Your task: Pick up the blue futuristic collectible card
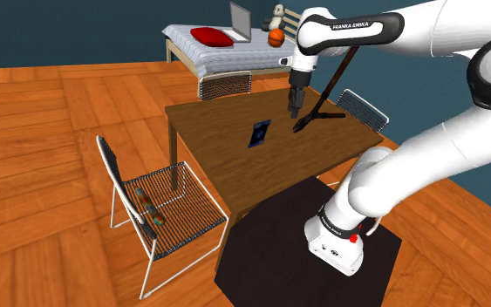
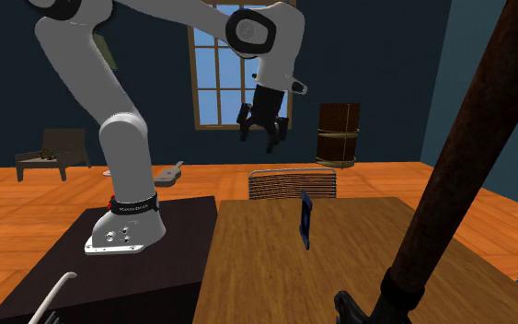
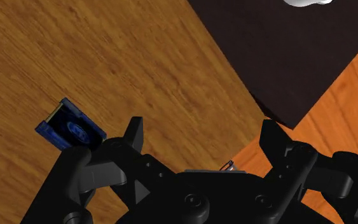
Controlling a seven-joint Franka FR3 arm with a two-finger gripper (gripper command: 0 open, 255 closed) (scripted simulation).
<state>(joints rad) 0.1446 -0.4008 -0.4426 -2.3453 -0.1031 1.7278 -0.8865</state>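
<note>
The step now is to bring the tool [image 1: 295, 115] over to the blue card [image 1: 260, 133] and get ready to grab it. The tool is wide open. Its two fingers stand far apart and hold nothing. It hangs in the air above the table [image 1: 217, 170] and touches nothing.

To do this well, I think the arm should first slide sideways until the card sits right in the gap between the fingers. Then it should turn the tool so one finger is on each side of the card. Only then should it go down, and slowly. The card is thin, so the fingers need to go low enough to catch it but must not bang the table. They should close gently, so the card does not pop out.

A long dark stick [image 1: 326, 96] leans just beside the tool, on the shoulder view's right. The card is the other way, so moving to it should keep the tool away from the stick.

The card is near the middle of the table. In the shoulder view it is near the tool, to its left and lower down. In the second exterior view the card [image 2: 305, 219] looks like it stands up on its edge, and the tool [image 2: 259, 136] is high above it. In the wrist view the card [image 3: 69, 125] is out past one finger of the tool [image 3: 203, 127], not in the gap.
</note>
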